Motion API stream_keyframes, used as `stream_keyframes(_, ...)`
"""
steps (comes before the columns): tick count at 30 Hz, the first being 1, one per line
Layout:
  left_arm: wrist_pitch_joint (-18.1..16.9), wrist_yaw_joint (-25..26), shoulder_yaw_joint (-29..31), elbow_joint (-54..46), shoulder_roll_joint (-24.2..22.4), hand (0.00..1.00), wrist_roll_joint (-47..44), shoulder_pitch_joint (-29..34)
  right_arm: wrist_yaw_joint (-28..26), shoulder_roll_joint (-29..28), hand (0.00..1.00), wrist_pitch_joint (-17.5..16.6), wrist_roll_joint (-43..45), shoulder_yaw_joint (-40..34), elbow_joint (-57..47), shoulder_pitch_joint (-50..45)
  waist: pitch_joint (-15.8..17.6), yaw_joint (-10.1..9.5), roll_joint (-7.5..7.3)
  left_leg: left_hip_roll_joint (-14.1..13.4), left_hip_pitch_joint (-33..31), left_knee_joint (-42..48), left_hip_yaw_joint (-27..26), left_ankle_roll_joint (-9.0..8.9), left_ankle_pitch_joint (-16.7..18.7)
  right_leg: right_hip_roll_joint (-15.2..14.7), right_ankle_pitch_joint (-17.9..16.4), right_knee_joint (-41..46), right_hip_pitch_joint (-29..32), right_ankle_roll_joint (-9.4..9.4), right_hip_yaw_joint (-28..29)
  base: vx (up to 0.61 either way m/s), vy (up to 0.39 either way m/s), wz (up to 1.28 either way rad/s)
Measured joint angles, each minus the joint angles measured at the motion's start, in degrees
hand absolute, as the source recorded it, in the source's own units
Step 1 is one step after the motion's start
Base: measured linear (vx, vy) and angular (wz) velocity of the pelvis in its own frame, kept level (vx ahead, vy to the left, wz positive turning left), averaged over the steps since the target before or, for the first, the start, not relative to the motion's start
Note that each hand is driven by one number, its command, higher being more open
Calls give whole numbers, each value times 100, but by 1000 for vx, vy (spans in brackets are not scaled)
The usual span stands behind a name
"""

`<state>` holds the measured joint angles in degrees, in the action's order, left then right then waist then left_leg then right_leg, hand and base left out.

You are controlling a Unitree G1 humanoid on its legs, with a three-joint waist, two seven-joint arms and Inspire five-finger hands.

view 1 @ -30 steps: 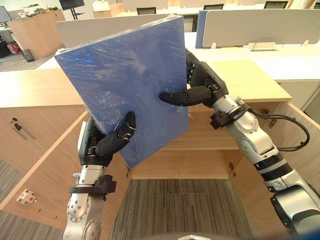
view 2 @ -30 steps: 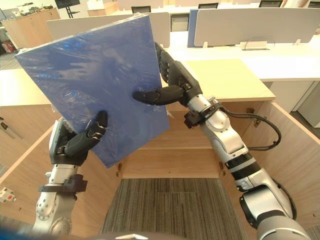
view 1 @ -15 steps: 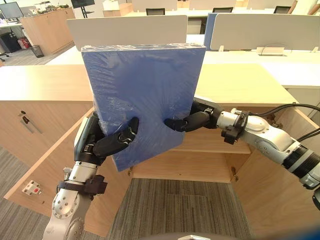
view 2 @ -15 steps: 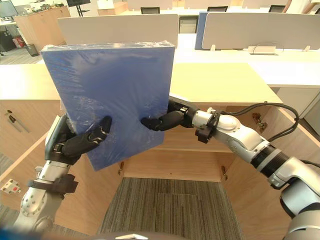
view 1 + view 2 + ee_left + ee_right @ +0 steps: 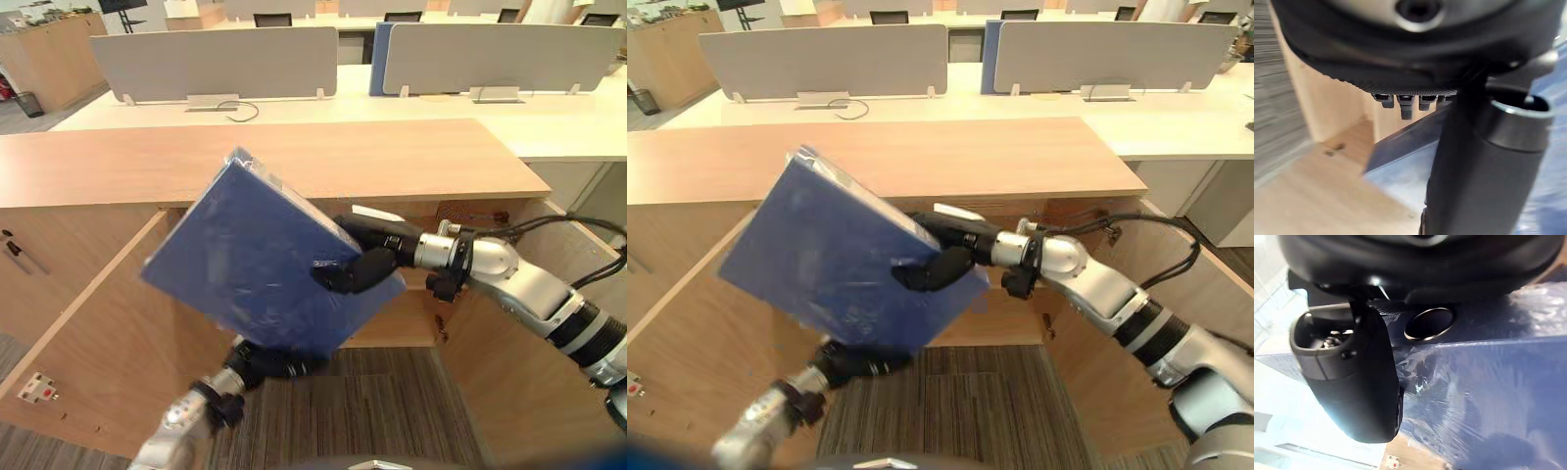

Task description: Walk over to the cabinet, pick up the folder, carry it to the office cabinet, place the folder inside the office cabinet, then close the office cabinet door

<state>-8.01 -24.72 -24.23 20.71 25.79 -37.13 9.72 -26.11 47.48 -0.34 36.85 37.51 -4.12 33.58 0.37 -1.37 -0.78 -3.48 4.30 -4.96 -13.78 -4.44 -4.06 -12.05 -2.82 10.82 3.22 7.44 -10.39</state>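
Right hand (image 5: 377,257) curled on its right edge and left hand (image 5: 269,364) letting go of the low corner, I hold the folder (image 5: 255,264) tilted before the open office cabinet (image 5: 294,157); it looks stiff and film-slick, best clamped at opposite edges.

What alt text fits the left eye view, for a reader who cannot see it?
One robot hand holds a tilted blue folder in front of an open wooden cabinet. The right hand pinches its right edge, thumb on the front face; the left hand is letting go of its lower corner. Desks with dividers stand behind.
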Motion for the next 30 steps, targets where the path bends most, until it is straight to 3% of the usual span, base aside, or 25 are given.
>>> stream_keyframes(1,121,6,-58,529,-294,100,457,-2,-63,-218,0,0,-92,-59,-19,-128,60,77,-39,52,66,0,-46,9,5,-61,-121,297,114,5,84,-11,20,-17)
stream_keyframes(4,244,175,-60,1323,-602,100,989,-43,-203,-508,0,-1,49,-185,-262,-401,189,199,-121,111,195,-1,-138,24,51,-155,-270,772,286,1,142,-30,13,-20)
stream_keyframes(7,345,351,265,2430,-967,100,1867,-114,-284,-771,0,-101,-260,-223,-973,-643,353,254,-202,141,367,-3,-437,38,155,-279,-340,1026,463,-119,-39,-69,9,-51)
stream_keyframes(9,343,473,1093,3337,-1258,100,2472,-302,-326,-766,0,-331,-883,-243,-1270,-713,385,360,-208,85,384,-1,-561,-2,138,-313,-387,924,464,-259,-294,-39,26,-35)
stream_keyframes(11,294,767,1638,4085,-1278,100,3237,-620,-282,-840,0,-459,-1536,-207,-1280,-713,442,257,-173,-49,461,-3,-851,-57,148,-307,-219,804,461,-355,-520,-19,7,-76)
stream_keyframes(12,301,1122,1953,4448,-1234,100,3913,-753,-103,-891,0,-654,-2034,-78,-1220,-711,488,254,-238,-133,493,-6,-962,-106,147,-220,-45,718,463,-307,-500,-19,-23,-68)
stream_keyframes(15,451,1832,2849,5004,-1231,100,5007,-740,390,-797,0,-992,-3619,508,-734,-716,545,323,-297,-342,505,-6,-1091,-222,124,85,38,575,469,-369,-363,5,-56,-36)
stream_keyframes(18,484,2046,3535,5031,-1471,100,5030,-741,422,-433,0,-990,-4720,954,-275,-807,582,227,-275,-456,453,-7,-1045,-271,99,179,-16,589,470,-418,-434,32,-50,7)
stream_keyframes(22,543,2162,4246,4976,-1735,100,4816,-712,317,-290,0,-988,-5639,1132,634,-1343,674,206,-107,-640,198,2,-622,-390,124,193,-434,925,577,-451,-811,58,-90,45)
stream_keyframes(26,615,2407,4427,4906,-1797,100,4420,-784,381,-997,0,-976,-6235,1086,1449,-1603,684,162,-52,-977,-444,794,-120,-379,258,342,-697,918,504,-568,-1298,101,-162,59)
stream_keyframes(30,616,2760,4535,4622,-1866,100,4453,-873,865,-1803,0,-917,-6561,768,2044,-1884,802,24,-67,-1440,-1056,2687,51,-116,409,657,-801,387,-415,-733,-1727,143,-246,53)
